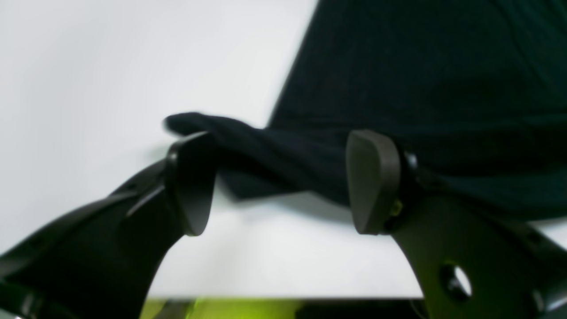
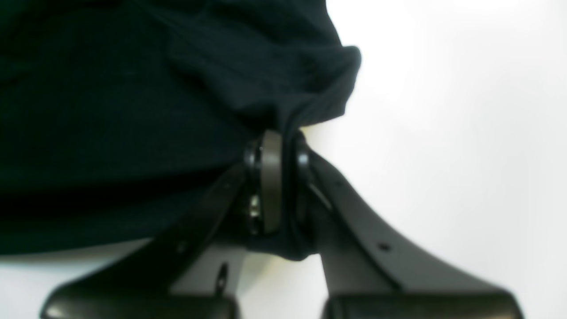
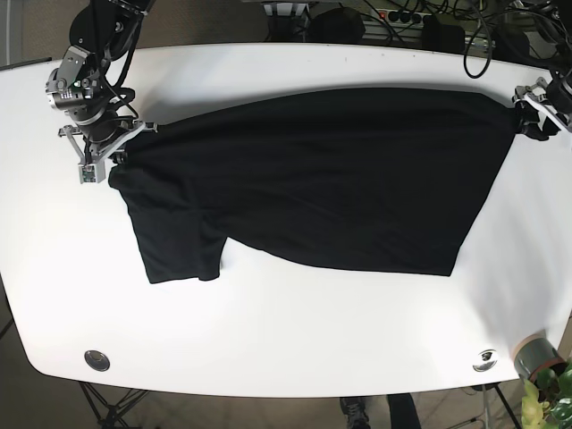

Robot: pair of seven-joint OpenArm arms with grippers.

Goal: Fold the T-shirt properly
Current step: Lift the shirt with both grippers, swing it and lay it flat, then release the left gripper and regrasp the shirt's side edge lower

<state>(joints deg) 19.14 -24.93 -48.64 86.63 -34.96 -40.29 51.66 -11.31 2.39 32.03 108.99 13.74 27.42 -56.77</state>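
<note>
A white table (image 3: 268, 357) fills my base view, cables and stands crowding its far edge. The black shirt (image 3: 340, 179) lies spread across the middle, stretched from nine o'clock to three o'clock, one sleeve hanging down toward seven o'clock.

My right gripper (image 2: 281, 186) is clenched on a bunched corner of the shirt; its wrist view shows cloth squeezed between the pads and spilling out below them. In the base view that gripper sits at nine o'clock, at the shirt's edge.

My left gripper (image 1: 279, 181) stands with its jaws well apart. A fold of cloth drapes between and behind the pads, but nothing is pinched. It sits at three o'clock, at the far corner of the shirt.

The risk I see is lopsided handling. If I lift or pull now, only the right side comes along, and the shirt skews or drags into wrinkles. If the left jaws close too shallow, they may catch only the hem's edge and slip. The loose sleeve may also tuck under.
</note>
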